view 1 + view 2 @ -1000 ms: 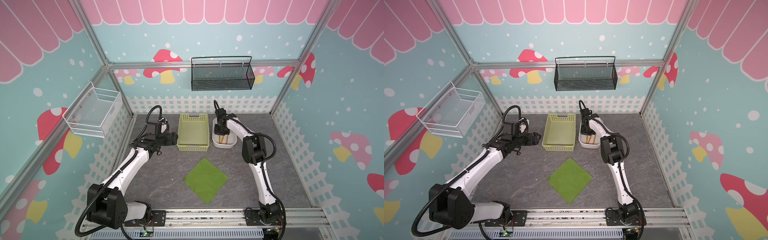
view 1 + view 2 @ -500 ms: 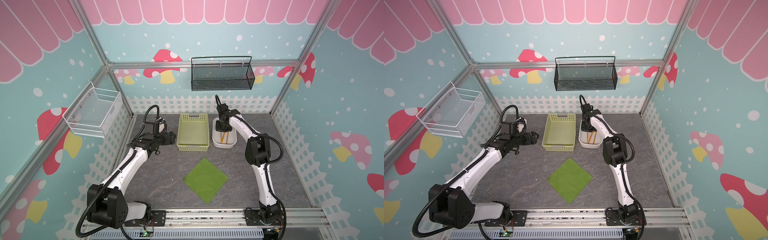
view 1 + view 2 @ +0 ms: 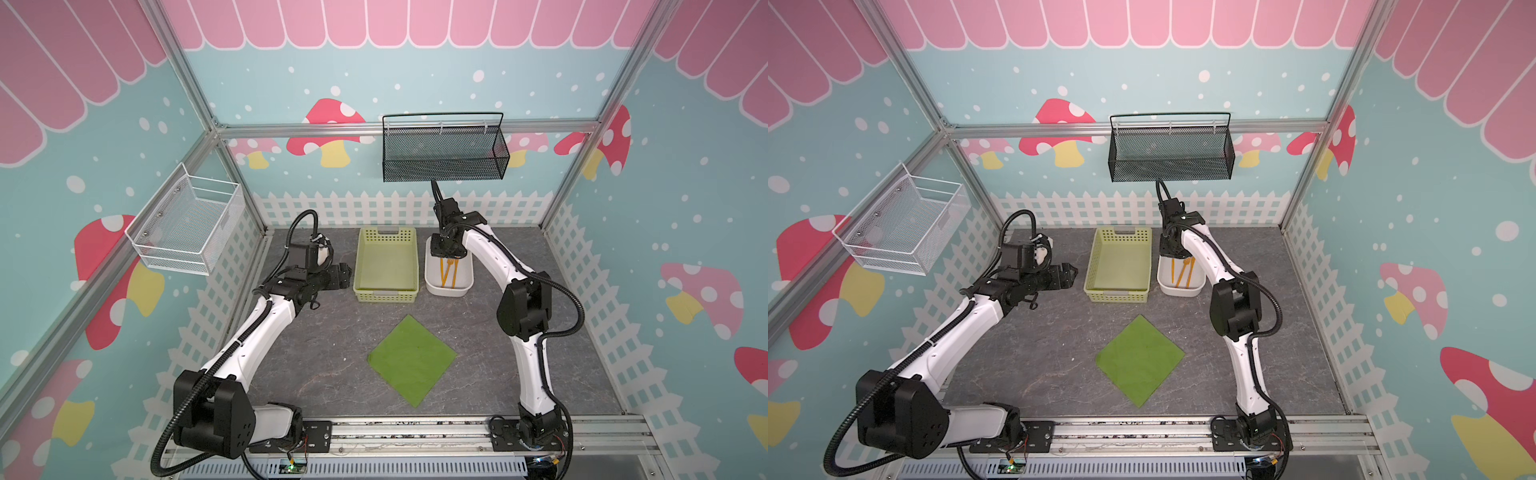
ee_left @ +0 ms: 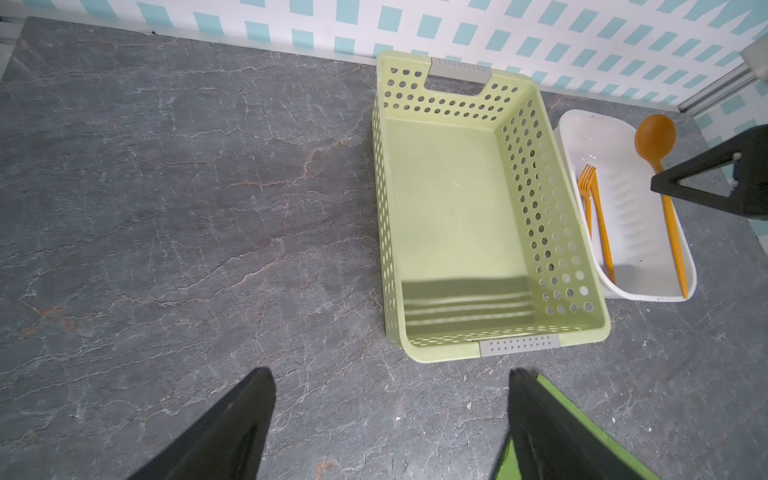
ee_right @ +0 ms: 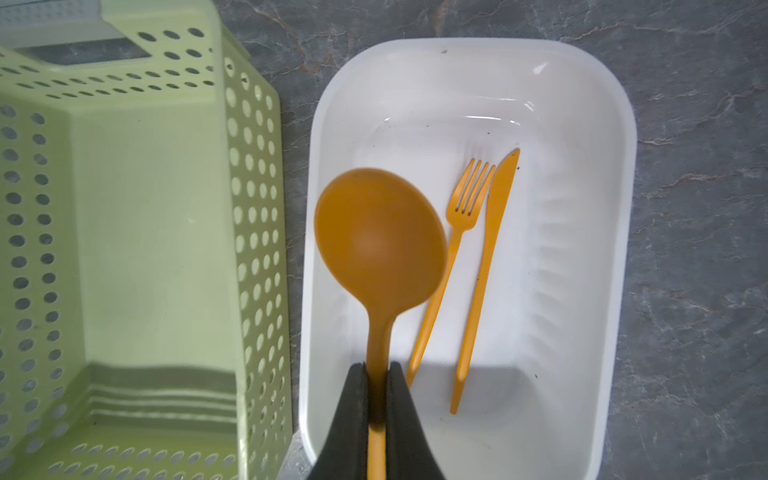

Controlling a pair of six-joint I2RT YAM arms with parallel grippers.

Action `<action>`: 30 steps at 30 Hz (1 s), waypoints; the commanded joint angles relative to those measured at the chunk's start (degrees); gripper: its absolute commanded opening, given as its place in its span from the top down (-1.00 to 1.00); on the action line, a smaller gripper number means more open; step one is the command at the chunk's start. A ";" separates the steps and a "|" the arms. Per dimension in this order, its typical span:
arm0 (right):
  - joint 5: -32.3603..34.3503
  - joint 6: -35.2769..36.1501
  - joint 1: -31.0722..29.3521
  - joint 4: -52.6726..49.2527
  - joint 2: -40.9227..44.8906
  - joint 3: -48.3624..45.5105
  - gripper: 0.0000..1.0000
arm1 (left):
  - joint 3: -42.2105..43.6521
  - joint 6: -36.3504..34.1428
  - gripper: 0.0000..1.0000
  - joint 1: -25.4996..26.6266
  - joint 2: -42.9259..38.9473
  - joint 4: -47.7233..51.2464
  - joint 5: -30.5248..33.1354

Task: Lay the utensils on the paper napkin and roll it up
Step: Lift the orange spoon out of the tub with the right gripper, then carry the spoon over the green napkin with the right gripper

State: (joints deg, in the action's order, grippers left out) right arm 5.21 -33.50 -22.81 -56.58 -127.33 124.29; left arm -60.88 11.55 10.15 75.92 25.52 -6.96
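Pinching the spoon (image 5: 378,245) by its handle just below the bowl, the right gripper (image 5: 377,368) has its jaws narrowed to the width of that slim stem. The handle runs on between the fingers toward the wrist. The round bowl looks large and slightly blurred in the right wrist view, so it is probably raised above the other pieces. Whether the handle's far end touches anything is hard to tell.

Beneath the spoon, the fork (image 5: 461,220) and knife (image 5: 484,266) lie side by side on the floor of the white dish (image 5: 415,75), tines and blade tip pointing the same way. The fork's handle runs beside the spoon's neck in the right wrist view. The dish sits on the grey table (image 3: 332,353), just beside the pale green basket (image 5: 145,208), with a thin strip of table between them.

In both top views the right gripper (image 3: 446,255) points down over the back end of the dish.

The left gripper (image 4: 390,374) has its jaws spread wide and holds nothing. It hovers over bare table to the left of the basket (image 3: 386,264), aimed toward it.

The napkin (image 3: 412,359) lies flat on the table as a green diamond, in front of the basket and dish and well apart from both grippers.
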 commanded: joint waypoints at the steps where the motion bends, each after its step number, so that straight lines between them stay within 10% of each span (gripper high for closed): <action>1: -0.19 -0.49 -1.55 -0.79 4.91 -4.09 0.85 | 0.06 -0.74 -0.79 -0.29 -2.00 1.11 1.25; 30: -3.70 -28.53 -24.01 27.01 33.21 -57.66 0.94 | 0.91 0.05 -0.80 -0.31 -4.78 1.82 0.23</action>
State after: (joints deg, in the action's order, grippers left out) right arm 1.39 -56.29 -45.36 -33.56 -95.90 68.53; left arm -60.64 11.57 10.15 71.96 26.37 -6.26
